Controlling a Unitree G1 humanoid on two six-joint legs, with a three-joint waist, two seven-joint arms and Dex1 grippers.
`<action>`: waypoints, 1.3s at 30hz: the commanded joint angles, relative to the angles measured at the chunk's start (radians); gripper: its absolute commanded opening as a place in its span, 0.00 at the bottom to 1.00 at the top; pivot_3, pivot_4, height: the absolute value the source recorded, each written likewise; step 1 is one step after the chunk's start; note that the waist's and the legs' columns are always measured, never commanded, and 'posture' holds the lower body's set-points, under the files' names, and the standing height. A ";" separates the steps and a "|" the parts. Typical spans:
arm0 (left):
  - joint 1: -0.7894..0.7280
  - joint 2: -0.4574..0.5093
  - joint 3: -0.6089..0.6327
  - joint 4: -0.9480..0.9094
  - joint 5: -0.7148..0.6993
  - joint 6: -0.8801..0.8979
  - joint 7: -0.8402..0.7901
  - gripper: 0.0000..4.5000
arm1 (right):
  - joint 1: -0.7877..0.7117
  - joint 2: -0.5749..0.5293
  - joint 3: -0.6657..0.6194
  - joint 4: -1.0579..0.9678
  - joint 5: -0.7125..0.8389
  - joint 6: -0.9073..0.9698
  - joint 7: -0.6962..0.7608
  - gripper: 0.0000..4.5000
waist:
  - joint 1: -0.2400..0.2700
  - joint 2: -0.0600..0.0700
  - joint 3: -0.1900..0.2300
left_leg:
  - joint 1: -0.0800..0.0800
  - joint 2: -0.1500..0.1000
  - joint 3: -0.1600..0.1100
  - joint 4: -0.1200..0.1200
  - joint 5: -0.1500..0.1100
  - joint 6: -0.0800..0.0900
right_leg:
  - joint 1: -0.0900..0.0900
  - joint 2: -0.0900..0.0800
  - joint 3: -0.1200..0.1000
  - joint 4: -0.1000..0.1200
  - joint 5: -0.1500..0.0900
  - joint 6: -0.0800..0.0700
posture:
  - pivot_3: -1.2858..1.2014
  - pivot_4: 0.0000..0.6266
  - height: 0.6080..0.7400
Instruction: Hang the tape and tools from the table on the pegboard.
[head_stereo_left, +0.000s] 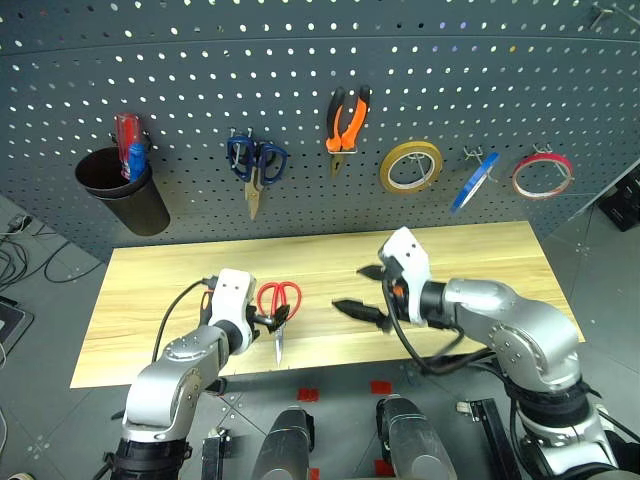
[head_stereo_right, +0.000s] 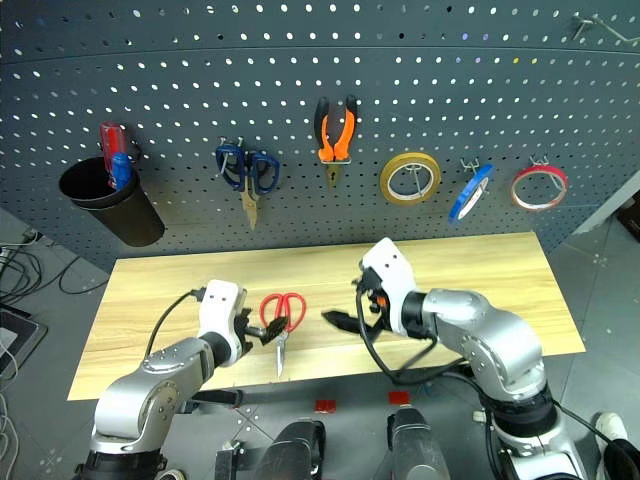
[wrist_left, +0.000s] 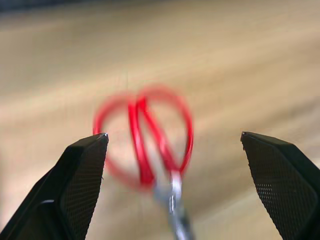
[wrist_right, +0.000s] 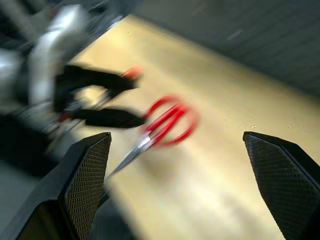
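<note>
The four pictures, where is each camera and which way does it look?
Left eye view: on the head, looking down at the table and pegboard; both arms show.
Right eye view: beside it on the head, same scene.
Left wrist view: on the left wrist, facing the red-handled scissors; the open left pincer shows.
Right wrist view: on the right wrist, facing the scissors; the open right pincer shows, and the left arm.
All four share the scissors on the table.

A long light wood bench (head_stereo_left: 480, 255) stands against the far wall; red-handled scissors (head_stereo_left: 279, 308) lie flat left of centre, blades pointing near.
</note>
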 joint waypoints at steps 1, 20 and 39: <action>0.010 -0.031 -0.014 -0.057 0.015 0.086 0.060 1.00 | 0.004 -0.015 -0.002 -0.082 0.088 0.038 0.031 1.00 | 0.003 0.000 0.000 | 0.000 0.000 0.000 0.000 0.000 0.000 | 0.001 0.000 0.000 0.000 0.000 0.000 | 0.53 0.44 1.00; -0.097 -0.245 -0.040 0.236 0.152 0.087 0.235 1.00 | 0.009 -0.065 0.024 -0.130 0.251 0.072 0.028 1.00 | 0.020 -0.002 0.001 | 0.001 -0.001 0.000 0.001 0.000 0.000 | 0.002 -0.001 -0.001 -0.001 0.000 0.000 | 0.51 0.46 1.00; -0.129 -0.243 -0.033 0.386 0.200 0.022 0.203 0.25 | -0.016 -0.195 0.050 -0.071 0.145 -0.008 -0.017 1.00 | 0.021 -0.001 0.001 | 0.003 -0.003 0.000 0.001 0.000 0.000 | 0.004 -0.003 -0.001 -0.001 0.000 0.000 | 0.50 0.46 1.00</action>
